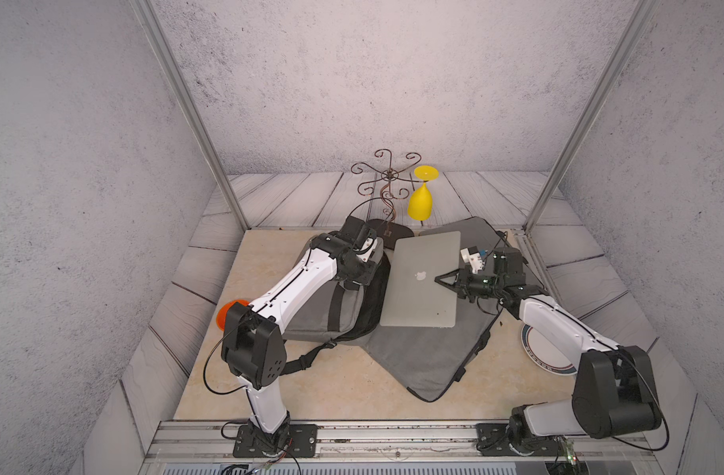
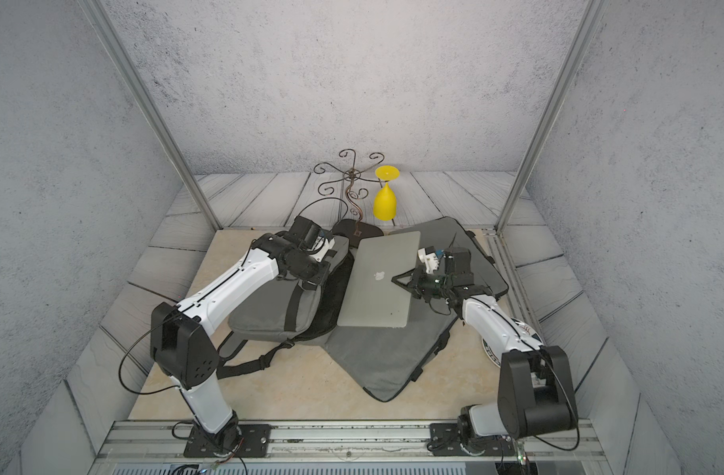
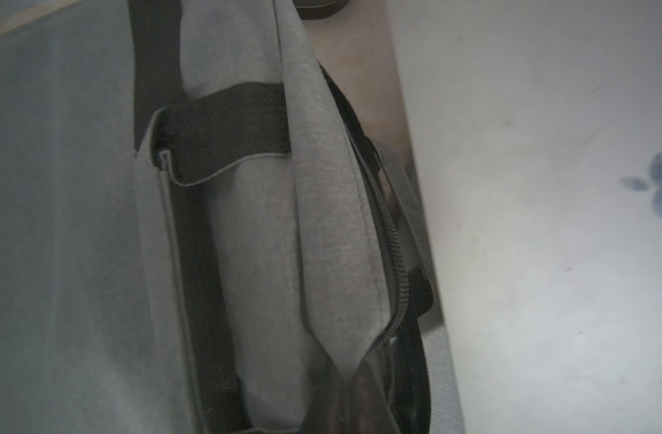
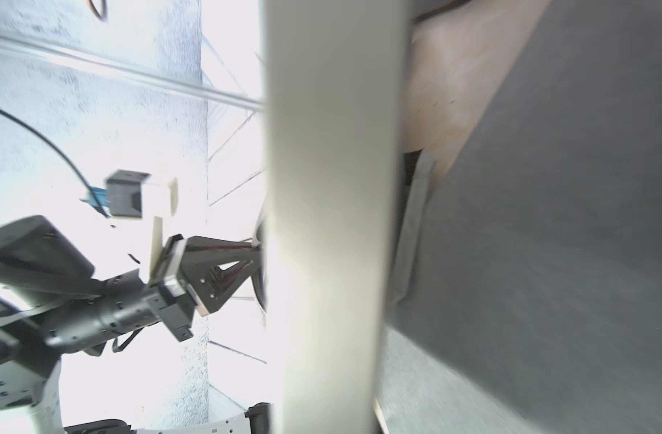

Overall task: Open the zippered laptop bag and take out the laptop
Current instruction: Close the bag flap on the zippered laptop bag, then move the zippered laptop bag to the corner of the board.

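Right wrist view is split down the middle by the pale edge of the laptop (image 4: 333,225), too close to show my own fingers. In both top views my right hand (image 1: 441,280) is pinching the laptop's right long side about halfway along. One black finger lies over the lid beside the logo, and the other is hidden below.

From that hand the laptop reaches left toward the middle of the worktop (image 1: 311,390). Its long axis runs away from my bases toward the back wall, slightly slanted. It is fully outside the bag, over a flat grey padded panel (image 1: 430,362). Whether it rests on the panel or hangs just above it, I cannot tell.

My left hand (image 1: 362,279) is across the lid, down at the zippered laptop bag (image 1: 307,327). The bag's undone zipper (image 3: 393,255) lies just beside the laptop's left long side. That hand's fingers are nearly pressed together.

My right arm is the nearer one and has the hold. I judge that any carry or set-down falls to it, drawing away from the bag.

One marking shows: the Apple logo (image 1: 421,275) on the lid. I can read no writing anywhere.
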